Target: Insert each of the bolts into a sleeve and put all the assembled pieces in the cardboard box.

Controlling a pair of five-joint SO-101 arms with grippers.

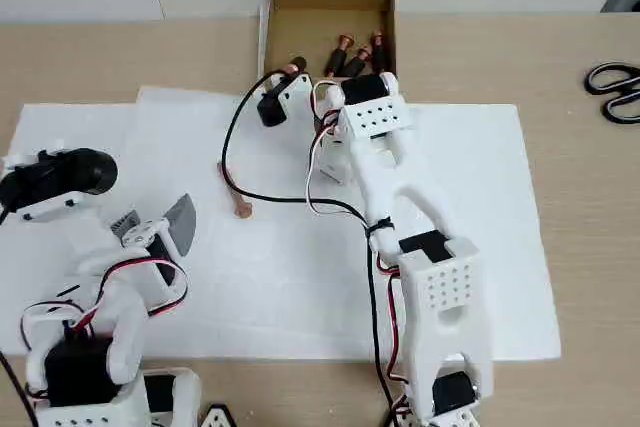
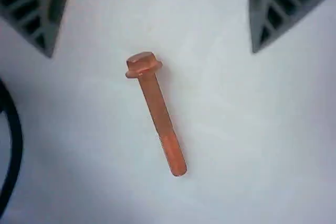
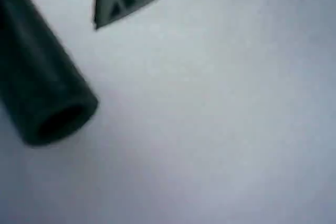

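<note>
Left arm (image 1: 100,277) sits at the near left corner of the white sheet (image 1: 300,287), left gripper (image 1: 155,225) released, jaws spread wide and holding nothing. From its wrist cam I see the copper bolt (image 2: 155,114) lying flat on the sheet, in line with the gap between the two grey fingers (image 2: 42,9), touching neither. In the high view that bolt is just right of the left gripper and a bit farther out, shank running near-to-far, hex head at the near end. A black cable (image 1: 228,147) loops over the sheet right beside the bolt, can't tell if they touch. Right arm (image 1: 440,287) stretches from the near edge across the sheet toward the far side, right gripper (image 1: 283,97) just short of the near left corner of the cardboard box (image 1: 283,7). Its wrist cam shows one black sleeve (image 3: 42,103) up close over the sheet, open end facing the camera. I can't tell if the right gripper is clenched on the sleeve or released, or whether the sleeve is lifted. The box sits on the wooden table (image 1: 80,57) at the sheet's far edge, open top, with four assembled pieces (image 1: 358,57) inside along its near wall, three copper heads pointing far. Scissors (image 1: 615,89) lie on the table at the far right, well apart from everything.
</note>
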